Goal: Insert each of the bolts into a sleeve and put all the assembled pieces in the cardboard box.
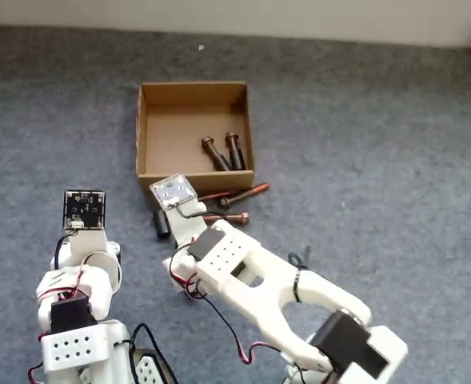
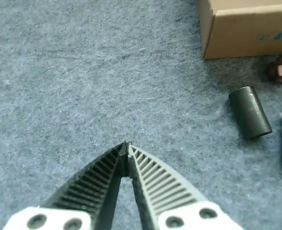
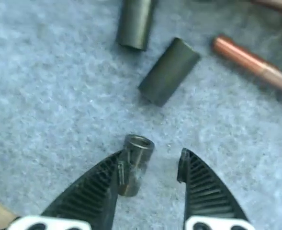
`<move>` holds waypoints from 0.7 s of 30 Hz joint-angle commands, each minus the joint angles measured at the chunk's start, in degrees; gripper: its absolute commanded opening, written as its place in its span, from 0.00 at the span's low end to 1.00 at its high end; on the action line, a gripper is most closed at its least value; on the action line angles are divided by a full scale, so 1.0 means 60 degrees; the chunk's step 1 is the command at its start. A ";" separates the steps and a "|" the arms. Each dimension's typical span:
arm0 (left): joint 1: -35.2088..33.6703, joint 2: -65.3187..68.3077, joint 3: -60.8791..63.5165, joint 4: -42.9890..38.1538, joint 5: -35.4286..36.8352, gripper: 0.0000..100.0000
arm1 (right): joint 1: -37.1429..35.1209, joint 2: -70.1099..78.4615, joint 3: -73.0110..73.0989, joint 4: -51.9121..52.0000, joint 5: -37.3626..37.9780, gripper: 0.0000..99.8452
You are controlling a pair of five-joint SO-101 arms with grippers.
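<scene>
In the right wrist view my right gripper is open over the grey carpet. A small dark sleeve stands tilted between its fingers, against one of them. Two more dark sleeves lie just beyond, beside a copper bolt. My left gripper is shut and empty, off to the side of a sleeve and a bolt head. The cardboard box holds two bolts with sleeves on them. Three loose bolts lie in front of the box.
The box corner stands near the left gripper's sleeves. A black sleeve lies left of the right arm's wrist. Open carpet spreads to the left and right of the box. Cables hang from both arms.
</scene>
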 commanded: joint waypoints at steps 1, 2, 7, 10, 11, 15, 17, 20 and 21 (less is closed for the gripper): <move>0.0110 -0.0051 -0.0066 -0.0161 -0.0132 0.01 | -0.0198 0.0711 -0.0037 -0.0081 -0.0073 0.16; 0.0110 -0.0051 -0.0066 -0.0161 -0.0132 0.01 | -0.0286 0.0740 -0.0081 -0.0081 -0.0073 0.16; 0.0110 -0.0051 -0.0066 -0.0161 -0.0132 0.01 | -0.0769 0.0725 -0.0081 -0.0037 -0.0073 0.16; 0.0110 -0.0051 -0.0066 -0.0161 -0.0132 0.01 | -0.0740 0.0755 -0.0037 -0.0037 -0.0073 0.16; 0.0110 -0.0051 -0.0066 -0.0161 -0.0132 0.01 | -0.0725 0.0740 -0.0037 -0.0022 -0.0073 0.16; 0.0110 -0.0051 -0.0066 -0.0161 -0.0132 0.01 | -0.0667 0.0725 -0.0051 0.0667 -0.0059 0.16; 0.0110 -0.0051 -0.0066 -0.0161 -0.0132 0.01 | -0.0652 0.0725 -0.0095 0.1179 -0.0059 0.16; 0.0110 -0.0051 -0.0066 -0.0161 -0.0132 0.01 | -0.0637 0.0725 -0.0081 0.1458 -0.0059 0.16; 0.0110 -0.0051 -0.0066 -0.0161 -0.0132 0.01 | -0.0637 0.0725 -0.0051 0.1458 -0.0059 0.16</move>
